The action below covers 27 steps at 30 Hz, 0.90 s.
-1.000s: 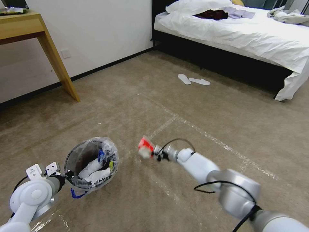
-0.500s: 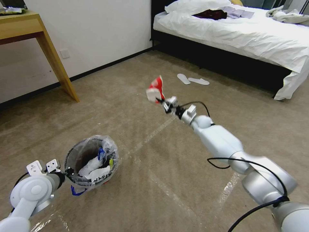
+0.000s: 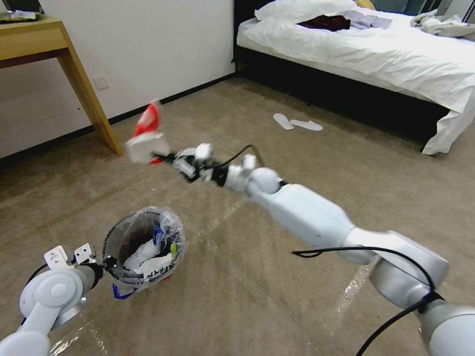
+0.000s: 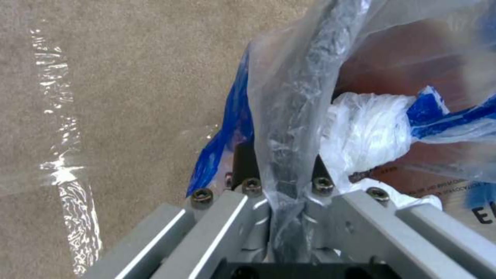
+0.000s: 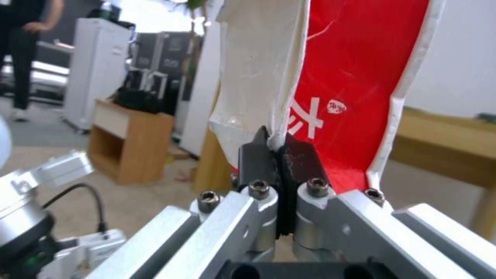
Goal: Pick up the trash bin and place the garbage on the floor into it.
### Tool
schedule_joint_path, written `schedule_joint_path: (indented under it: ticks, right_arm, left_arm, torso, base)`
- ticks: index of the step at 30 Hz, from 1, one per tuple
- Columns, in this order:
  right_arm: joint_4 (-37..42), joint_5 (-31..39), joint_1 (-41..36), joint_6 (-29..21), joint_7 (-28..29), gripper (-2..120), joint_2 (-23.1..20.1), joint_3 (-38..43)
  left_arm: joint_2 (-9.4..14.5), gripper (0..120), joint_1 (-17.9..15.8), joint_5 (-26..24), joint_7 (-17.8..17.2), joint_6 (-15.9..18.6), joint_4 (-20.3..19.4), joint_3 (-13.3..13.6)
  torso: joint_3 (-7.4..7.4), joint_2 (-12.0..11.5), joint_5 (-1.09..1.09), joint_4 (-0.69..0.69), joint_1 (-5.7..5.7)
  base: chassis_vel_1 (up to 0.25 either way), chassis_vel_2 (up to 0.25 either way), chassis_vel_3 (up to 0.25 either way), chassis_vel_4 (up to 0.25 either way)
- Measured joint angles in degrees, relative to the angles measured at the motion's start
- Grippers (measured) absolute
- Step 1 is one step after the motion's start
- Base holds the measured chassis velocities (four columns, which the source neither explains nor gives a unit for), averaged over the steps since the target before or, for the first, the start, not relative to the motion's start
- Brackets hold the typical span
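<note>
A beige carpeted floor crossed by shiny tape lines runs to a white-sheeted bed, with white slippers lying before it. The left hand is clamped on the rim of the trash bin, pinching its clear plastic liner between the fingers; crumpled white litter lies inside. The right hand is held up in the air above and beyond the bin, its black fingertips pressed together on a red-and-white paper carton.
</note>
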Motion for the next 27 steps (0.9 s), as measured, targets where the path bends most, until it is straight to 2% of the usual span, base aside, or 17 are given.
schedule_joint_path:
  ticks: [13, 27]
  right_arm:
    - [-7.5, -3.7, -2.4, 1.7, -0.8, 0, 8.2, -6.3]
    - [-11.8, -6.0, -5.4, 2.8, -2.0, 0, 9.4, -6.7]
  left_arm:
    - [-1.0, 1, 1.3, -0.1, -0.8, 0.0, -1.8, -1.1]
    - [-0.6, 1, 1.0, -0.9, -1.4, 0.0, -1.8, -1.3]
  torso:
    - [0.0, 0.0, 0.01, 0.02, 0.0]
    - [0.0, 0.0, 0.02, 0.01, 0.0]
  base:
    - [0.0, 0.0, 0.0, 0.0]
    - [0.0, 0.0, 0.0, 0.0]
